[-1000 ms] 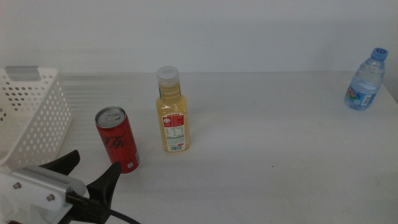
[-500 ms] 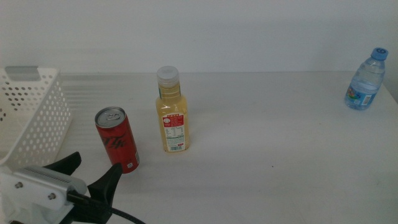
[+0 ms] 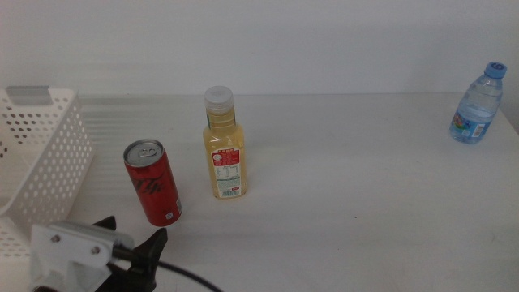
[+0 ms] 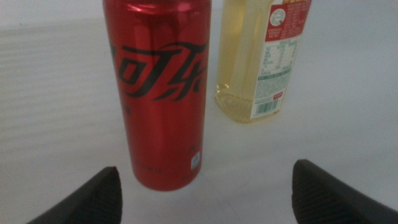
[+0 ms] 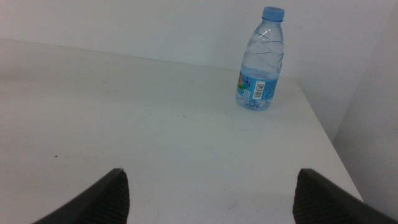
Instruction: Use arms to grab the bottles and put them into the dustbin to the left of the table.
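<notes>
Pincer [image 3: 130, 235] on your left, spread wide, has shifted right, nearer the red can [image 3: 152, 182]; nothing grasped.

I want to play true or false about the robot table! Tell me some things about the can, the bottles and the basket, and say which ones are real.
1. The red soda can stands upright on the white table. True.
2. The yellow-liquid bottle with the white cap lies inside the white perforated basket. False: it stands on the table beside the can.
3. The left gripper is open, just in front of the can. True.
4. The small clear blue-capped water bottle is tipped over. False: it stands upright.
5. The right gripper holds the water bottle. False: it is open and apart from it.
</notes>
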